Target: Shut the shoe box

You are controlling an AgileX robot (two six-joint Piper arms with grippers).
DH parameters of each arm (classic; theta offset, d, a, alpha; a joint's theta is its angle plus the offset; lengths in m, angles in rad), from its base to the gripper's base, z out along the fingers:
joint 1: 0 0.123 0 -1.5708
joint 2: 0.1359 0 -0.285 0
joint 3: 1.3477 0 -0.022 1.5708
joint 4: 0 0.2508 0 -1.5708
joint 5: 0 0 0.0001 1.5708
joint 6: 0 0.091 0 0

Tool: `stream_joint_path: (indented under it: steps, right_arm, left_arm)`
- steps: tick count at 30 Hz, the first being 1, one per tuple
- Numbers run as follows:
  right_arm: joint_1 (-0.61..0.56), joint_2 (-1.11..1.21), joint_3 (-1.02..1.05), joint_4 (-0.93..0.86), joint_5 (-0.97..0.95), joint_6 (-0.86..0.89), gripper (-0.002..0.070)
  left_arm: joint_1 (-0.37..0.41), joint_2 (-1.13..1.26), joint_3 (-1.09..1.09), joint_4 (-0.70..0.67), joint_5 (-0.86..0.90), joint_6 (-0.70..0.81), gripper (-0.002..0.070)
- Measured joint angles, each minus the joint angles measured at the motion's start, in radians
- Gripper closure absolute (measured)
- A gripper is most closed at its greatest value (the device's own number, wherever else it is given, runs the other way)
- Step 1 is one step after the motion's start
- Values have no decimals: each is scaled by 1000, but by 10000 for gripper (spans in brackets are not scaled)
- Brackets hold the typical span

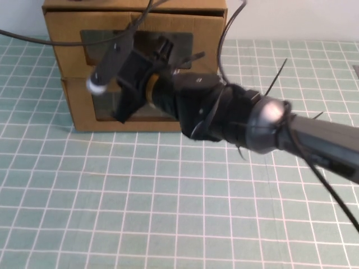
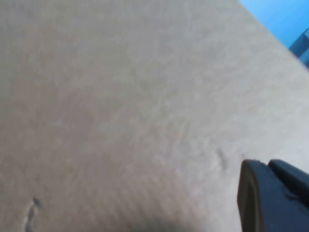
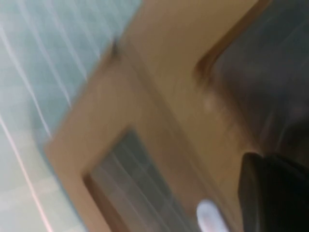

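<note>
Two brown cardboard boxes stand stacked at the back of the table. The upper, wider one is the shoe box (image 1: 67, 33), with a clear window in its front. My right arm reaches in from the right, and my right gripper (image 1: 128, 75) is up against the box fronts at the seam between them, covering much of both windows. A small white tab (image 1: 94, 85) shows at that seam and also in the right wrist view (image 3: 208, 216), beside a dark finger (image 3: 273, 193). My left gripper is out of the high view. Its finger (image 2: 270, 198) sits close to plain cardboard (image 2: 120, 106).
The narrower lower box (image 1: 84, 120) stands on the green gridded mat (image 1: 140, 202). Black cables (image 1: 224, 33) loop above the boxes and along my right arm (image 1: 269, 120).
</note>
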Motion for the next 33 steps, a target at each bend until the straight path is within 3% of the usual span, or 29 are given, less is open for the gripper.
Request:
stream_joint_path:
  steps: [4,10,18,23,28,33]
  right_arm:
    - [14,-72,0,214,-14,0,690]
    - [37,-164,0,367,97,-35,691]
    - [39,-269,-57,630,553,-507,690]
    - [-58,-315,-97,838,694,-613,690]
    - [-215,-422,-88,1176,721,-749,690]
    - [-341,-537,-21,1313,720,-780,690]
  left_arm:
    - [0,-53,0,0,-4,11,680]
    - [0,-162,0,17,6,19,680]
    - [0,-265,0,69,74,19,680]
    - [0,-307,0,81,134,19,680]
    - [0,-369,21,111,184,11,680]
    - [0,-485,138,132,180,8,680]
